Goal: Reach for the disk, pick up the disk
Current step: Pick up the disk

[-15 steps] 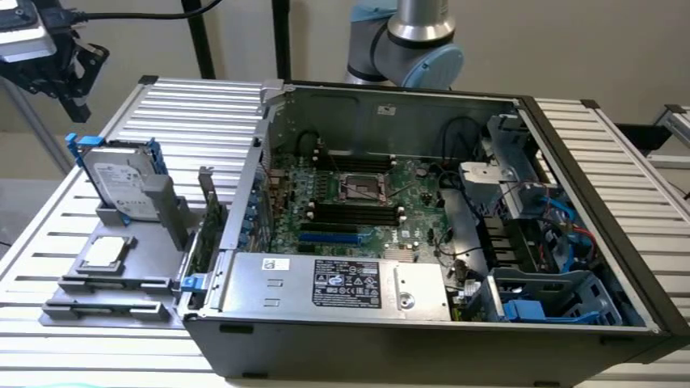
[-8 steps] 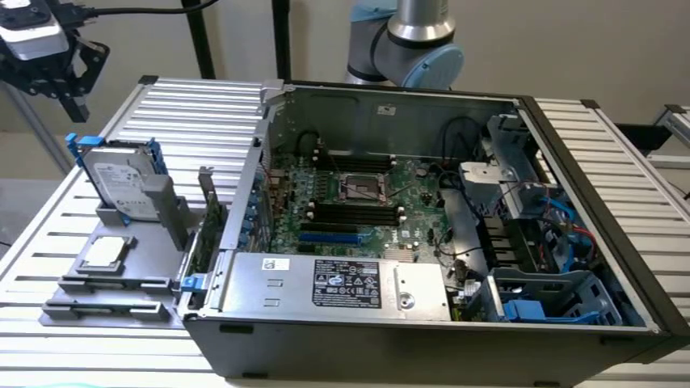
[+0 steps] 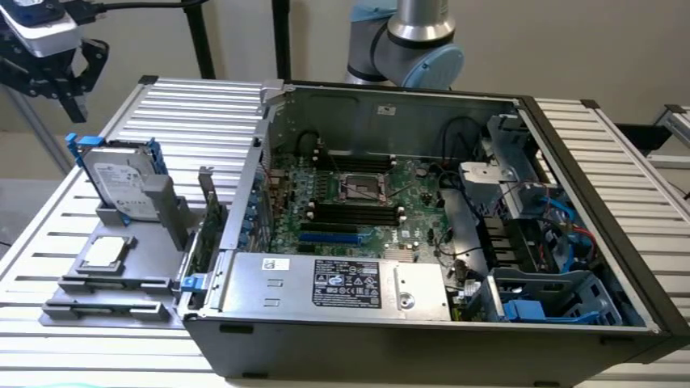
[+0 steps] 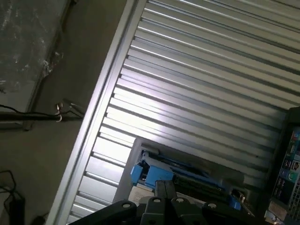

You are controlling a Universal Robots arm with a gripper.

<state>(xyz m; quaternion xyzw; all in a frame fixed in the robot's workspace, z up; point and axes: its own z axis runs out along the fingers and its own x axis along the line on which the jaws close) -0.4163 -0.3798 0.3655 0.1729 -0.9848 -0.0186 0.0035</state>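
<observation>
The claw (image 3: 54, 87) hung above the far corner of the slatted worktop (image 3: 183, 101) on the exterior view's left, well apart from the disk (image 3: 116, 184) and touching nothing; whether it was apart or together could not be told. The disk stood on edge in a grey holder (image 3: 161, 212), its blue bracket around it, beside the open computer case (image 3: 431, 331). In the wrist view the disk (image 4: 187, 176) lay just past the claw (image 4: 164, 192).

Your pincer (image 3: 54, 77) is black, with a white-grey housing (image 3: 41, 31) and black cable (image 3: 129, 5) just above it; your arm (image 3: 415, 20) is silver tube with pale blue joint caps (image 3: 431, 65).
</observation>
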